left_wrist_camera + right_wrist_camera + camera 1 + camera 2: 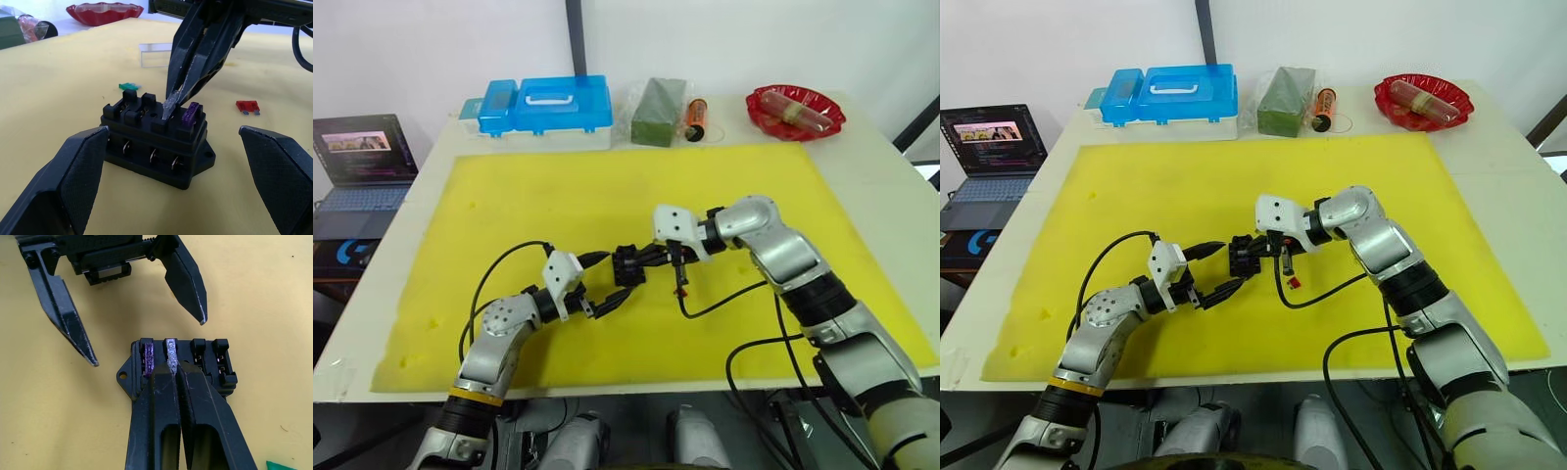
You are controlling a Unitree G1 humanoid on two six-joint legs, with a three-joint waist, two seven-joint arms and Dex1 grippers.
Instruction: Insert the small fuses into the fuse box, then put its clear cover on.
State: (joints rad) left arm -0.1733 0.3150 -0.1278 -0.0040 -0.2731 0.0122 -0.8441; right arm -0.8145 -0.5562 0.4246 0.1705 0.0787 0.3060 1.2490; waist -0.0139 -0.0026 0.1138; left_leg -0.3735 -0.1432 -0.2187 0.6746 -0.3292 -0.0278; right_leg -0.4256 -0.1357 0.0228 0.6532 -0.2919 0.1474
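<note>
The right gripper [172, 363], fingers clamped on the pale fuse [170, 352], stands directly over its slot in the fuse box [155, 142], beside the seated purple fuse [190, 115]; the left gripper's [178, 161] fingers are spread apart, flanking the box.

The fuse box [155, 142] is matt black moulded plastic with small bright metal tabs along its side. A translucent purple fuse [190, 114] and a pale clear fuse [171, 354] look glassy. The left gripper's [178, 181] fingers [71, 181] show a finely textured, rubbery black face. The mat [607, 186] is matt yellow foam, slightly pitted.
</note>
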